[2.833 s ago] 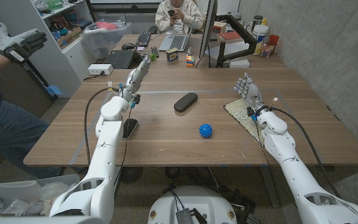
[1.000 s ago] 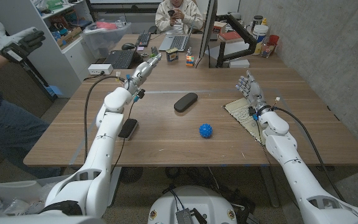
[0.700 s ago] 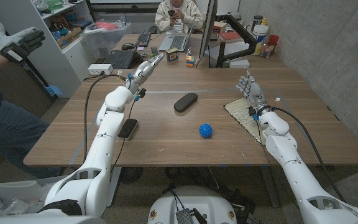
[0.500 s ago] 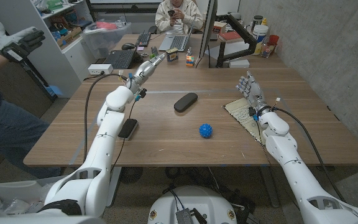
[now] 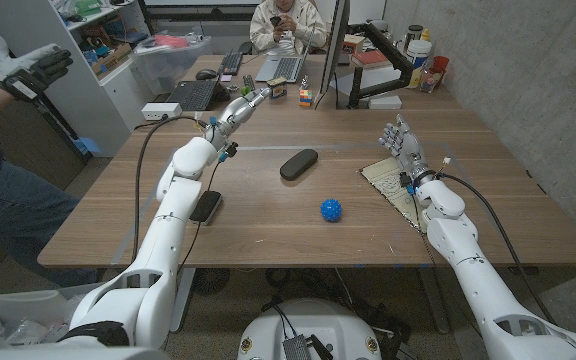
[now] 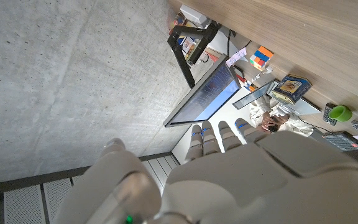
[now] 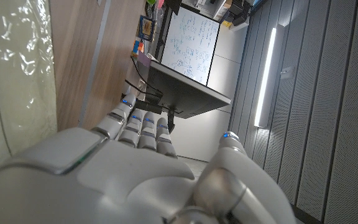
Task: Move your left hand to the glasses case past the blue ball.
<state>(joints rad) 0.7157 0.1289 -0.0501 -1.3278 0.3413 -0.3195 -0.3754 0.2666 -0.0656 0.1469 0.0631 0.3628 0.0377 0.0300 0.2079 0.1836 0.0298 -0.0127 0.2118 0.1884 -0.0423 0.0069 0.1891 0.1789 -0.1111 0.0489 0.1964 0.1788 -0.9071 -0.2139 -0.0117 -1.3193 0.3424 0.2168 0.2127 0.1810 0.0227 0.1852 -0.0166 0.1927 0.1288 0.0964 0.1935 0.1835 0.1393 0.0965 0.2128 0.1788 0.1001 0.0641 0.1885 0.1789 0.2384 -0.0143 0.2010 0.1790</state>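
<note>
Fingers of our left hand (image 5: 245,102) reach straight out, apart and holding nothing, raised over the far left part of the counter (image 5: 268,215) and pointing toward the clutter at its far edge. We see the glasses case (image 5: 299,163) lying dark and closed near the middle of the counter, on the near right of that hand and well apart from it. The blue ball (image 5: 331,209) (spiky, small) sits nearer to us than the case, a little to its right, not touching it. A black flat object (image 5: 206,206) lies on the counter beside our left forearm. Our right hand (image 5: 400,143) stands over the right side with its fingers spread forward, empty, above a pale mat (image 5: 386,184). In the left wrist view our own fingers (image 6: 222,135) point at a monitor (image 6: 207,96) behind the counter.
</note>
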